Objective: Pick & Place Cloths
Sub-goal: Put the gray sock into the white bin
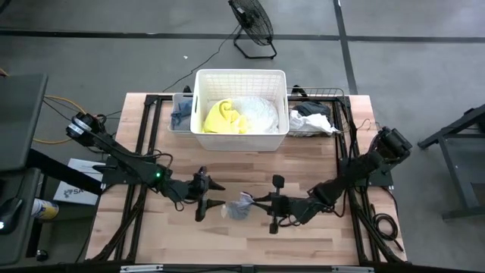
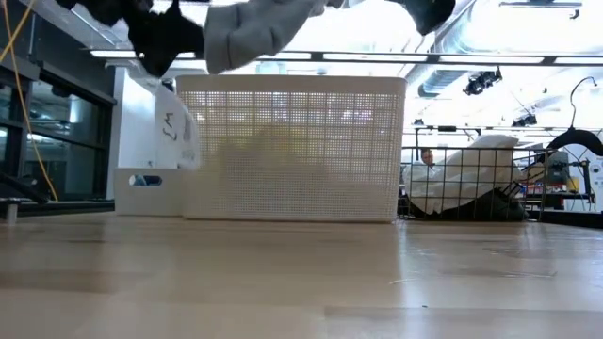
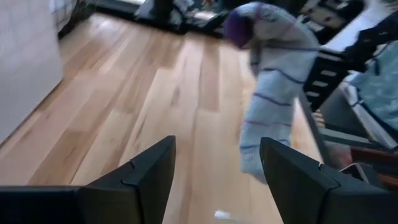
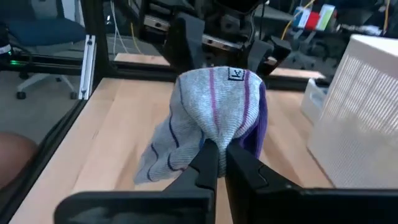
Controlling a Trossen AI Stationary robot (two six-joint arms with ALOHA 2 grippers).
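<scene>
I've got the right gripper (image 4: 216, 163) clenched on a soft grey purple-striped knit cloth (image 4: 205, 118), dangling off its fingertips, left gripper (image 3: 214, 174) released.

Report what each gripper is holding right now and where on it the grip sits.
The right gripper is shut on a grey sock with purple stripes, pinching a fold of its fabric so it hangs above the table. The left gripper is open, holding nothing.

You're looking at a pale wooden table (image 1: 303, 171) standing on a grey concrete floor (image 1: 409, 53) crossed by dark lines. A black floor fan (image 1: 254, 23) sits beyond the table's far edge. From table height, long ceiling lights (image 2: 452, 58) run overhead, with dark-framed windows (image 2: 57, 113) off to one side.
</scene>
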